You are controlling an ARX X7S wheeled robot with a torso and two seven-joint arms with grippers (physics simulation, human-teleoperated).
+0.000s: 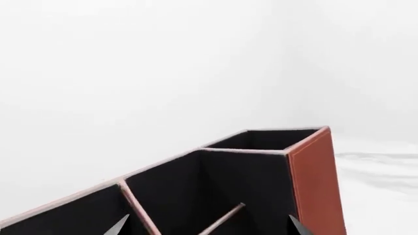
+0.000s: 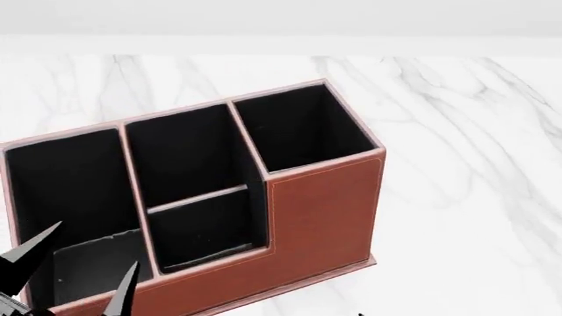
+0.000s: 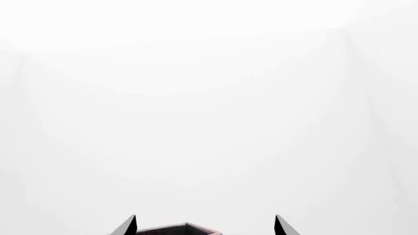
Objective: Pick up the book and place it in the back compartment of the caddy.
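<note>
The caddy (image 2: pixel 320 217) sits on the white marbled counter (image 2: pixel 474 164), its tall square cell at the right end and its low cells to the left. No book shows inside the low cell at the caddy's near-left end. The left claw (image 2: pixel 79 263) hangs over that cell with its two black fingers (image 2: pixel 35 247) spread apart, released, with no book between them. In the right wrist view the right claw (image 3: pixel 204 226) is also spread, grasping nothing, with a corner of the caddy between its tips.
</note>
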